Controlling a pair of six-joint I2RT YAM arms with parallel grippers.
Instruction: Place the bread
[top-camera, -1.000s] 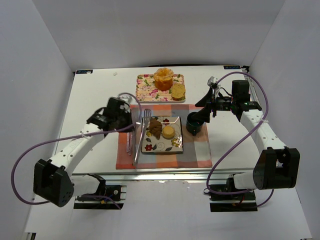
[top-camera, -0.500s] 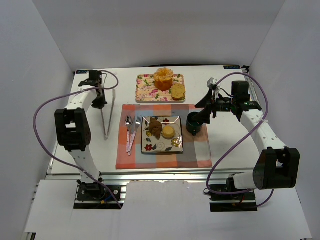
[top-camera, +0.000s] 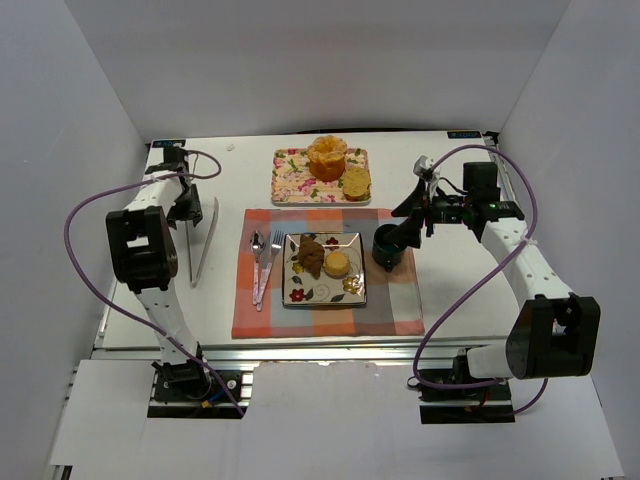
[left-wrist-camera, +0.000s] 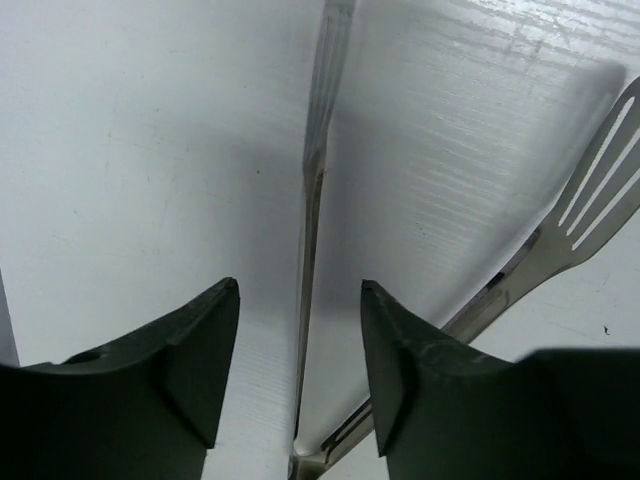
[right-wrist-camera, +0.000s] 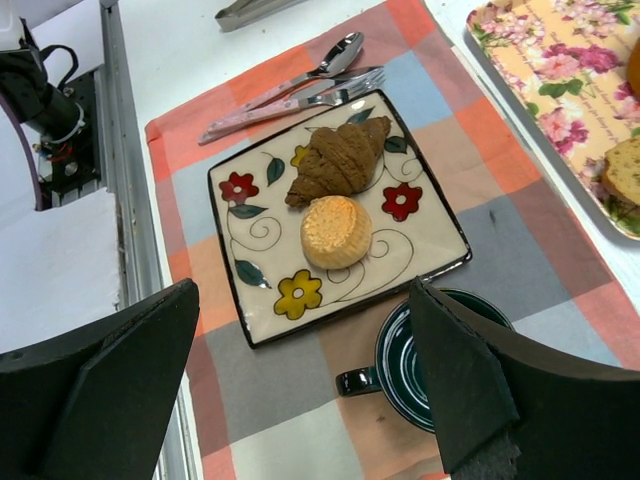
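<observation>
A white table (top-camera: 450, 300) stands inside white walls, and nearest the bottom of the top view a checked placemat (top-camera: 390, 300) lies at its centre. On the mat sits a square flowered plate (top-camera: 320, 293) carrying the bread: a brown croissant (top-camera: 310, 256) with a round bun (top-camera: 338, 264) just beside it, on its right. A spoon (top-camera: 256, 262) and a fork (top-camera: 273, 258) lie side by side left of the plate, and a dark green cup (top-camera: 386, 246) stands just right of it, on the mat. The right gripper (right-wrist-camera: 300, 288) hangs over the cup and plate with its jaws spread wide and nothing in them. Further up, at the left of the frame, metal tongs (top-camera: 203, 240) lie on the bare table; the left gripper (left-wrist-camera: 300, 287) hovers above them, jaws apart on either side of one tong arm without closing on it. Farthest back, a flowered tray (top-camera: 290, 185) holds an orange ruffled piece (top-camera: 327, 157) and a bread slice (top-camera: 356, 182) at its right.
</observation>
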